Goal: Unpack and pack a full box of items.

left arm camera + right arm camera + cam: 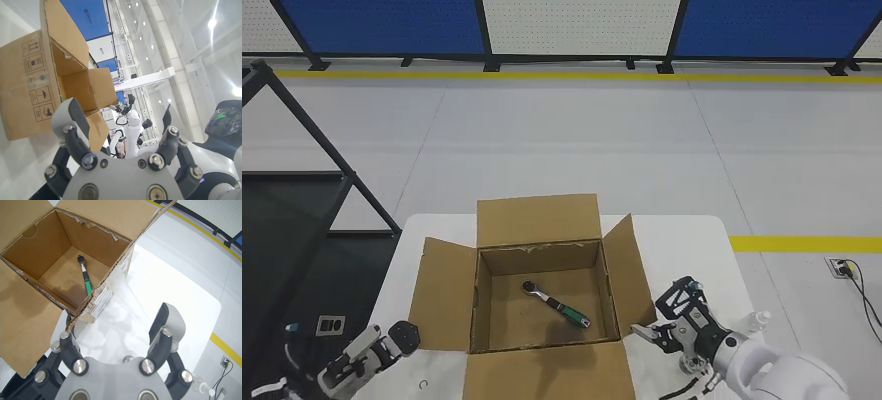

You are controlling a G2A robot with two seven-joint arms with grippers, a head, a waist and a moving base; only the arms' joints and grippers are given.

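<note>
- I see a green-handled ratchet wrench (556, 303) inside the open cardboard box (542, 225), mid table (692, 240).
- My left gripper (121, 111), front-left corner: spread wide, empty.
- My right gripper (115, 321), front-right: spread, empty.

matt corrugated cardboard box (538, 220), shiny metal ratchet (555, 303), smooth white table (682, 250)

Light: bright and even, from ceiling lamps (212, 22) overhead.
Glare: the lamps flare and streak in the left wrist view; the white surface (170, 289) washes out beside the box (47, 247).
Shadows: soft; the box's inside is dimmer than its flaps.
Distortion: both wrist views bend straight lines near the edges.
</note>
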